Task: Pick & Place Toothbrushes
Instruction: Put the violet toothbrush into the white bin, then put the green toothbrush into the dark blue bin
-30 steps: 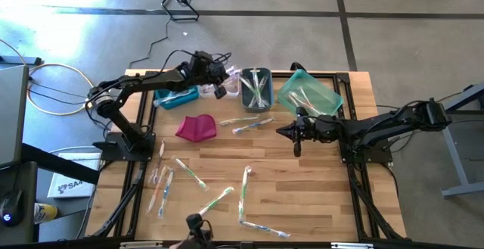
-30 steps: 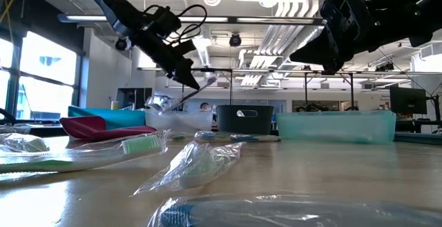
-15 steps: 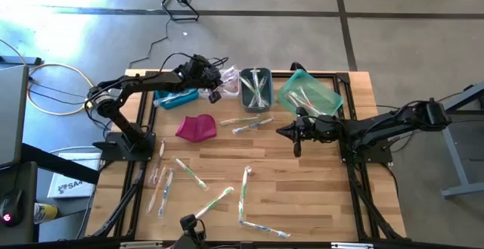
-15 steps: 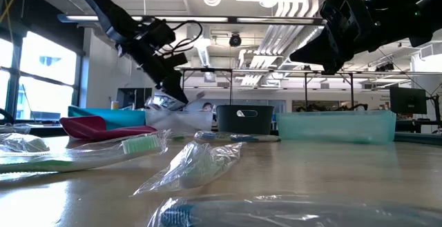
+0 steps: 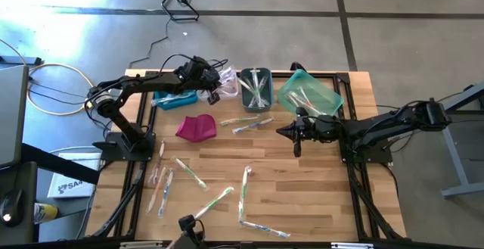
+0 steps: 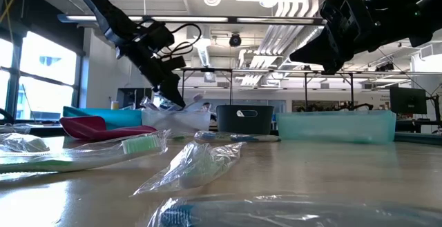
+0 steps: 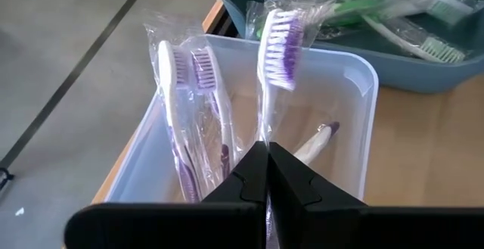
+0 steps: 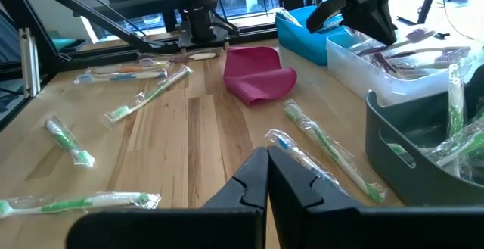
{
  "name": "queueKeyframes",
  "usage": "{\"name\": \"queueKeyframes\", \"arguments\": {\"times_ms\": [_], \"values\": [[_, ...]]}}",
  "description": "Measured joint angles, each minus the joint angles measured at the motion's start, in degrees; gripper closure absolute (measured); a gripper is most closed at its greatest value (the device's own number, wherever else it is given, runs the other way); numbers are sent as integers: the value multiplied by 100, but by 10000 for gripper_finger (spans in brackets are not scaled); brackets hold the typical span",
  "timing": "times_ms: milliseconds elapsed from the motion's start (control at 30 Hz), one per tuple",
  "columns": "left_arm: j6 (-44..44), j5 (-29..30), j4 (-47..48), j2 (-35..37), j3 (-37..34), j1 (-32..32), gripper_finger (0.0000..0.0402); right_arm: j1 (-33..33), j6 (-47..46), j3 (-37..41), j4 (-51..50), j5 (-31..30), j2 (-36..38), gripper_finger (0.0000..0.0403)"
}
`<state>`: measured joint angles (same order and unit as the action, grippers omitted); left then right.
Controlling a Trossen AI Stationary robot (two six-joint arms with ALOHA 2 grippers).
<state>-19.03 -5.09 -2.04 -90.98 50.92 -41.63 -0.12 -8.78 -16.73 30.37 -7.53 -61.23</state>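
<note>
The left tool (image 5: 214, 91) is held over the clear bin (image 5: 230, 85) at the desk's (image 5: 302, 181) far edge, clenched on a wrapped purple-bristled toothbrush (image 7: 277, 52) that stands upright in that bin. Two more purple toothbrushes (image 7: 189, 98) are leaned against the bin's wall. The right tool (image 5: 280, 132) is held above the middle of the desk, clenched on nothing. Green toothbrushes are seen in the grey bin (image 5: 255, 88) and other toothbrushes in the teal bin (image 5: 308, 94), both along the far edge. Loose wrapped toothbrushes (image 5: 219, 200) are scattered over the near half of the desk and by its left edge. A magenta pouch (image 5: 197, 127) is lying near the blue bin (image 5: 176, 98).
</note>
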Motion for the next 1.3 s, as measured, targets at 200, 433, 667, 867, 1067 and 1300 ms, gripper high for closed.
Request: {"name": "queueKeyframes", "arguments": {"times_ms": [200, 433, 667, 867, 1067, 1300], "values": [[-15, 11, -3, 0, 0, 0, 387, 0, 0, 0, 0, -1, 0, 401], [93, 33, -19, 0, 0, 0, 311, 0, 0, 0, 2, 0, 0, 401], [150, 29, -293, -2, 0, 0, 256, 0, 0, 0, 2, 0, 0, 401], [158, 26, -304, -2, 0, 0, 253, 0, 0, 0, 2, 0, 0, 401], [1063, 5, -298, -2, 0, 2, 252, 0, 0, 0, 2, 0, 0, 401], [1640, 6, -298, -4, 0, 0, 252, 0, 0, 0, 2, 0, -2, 401]]}}
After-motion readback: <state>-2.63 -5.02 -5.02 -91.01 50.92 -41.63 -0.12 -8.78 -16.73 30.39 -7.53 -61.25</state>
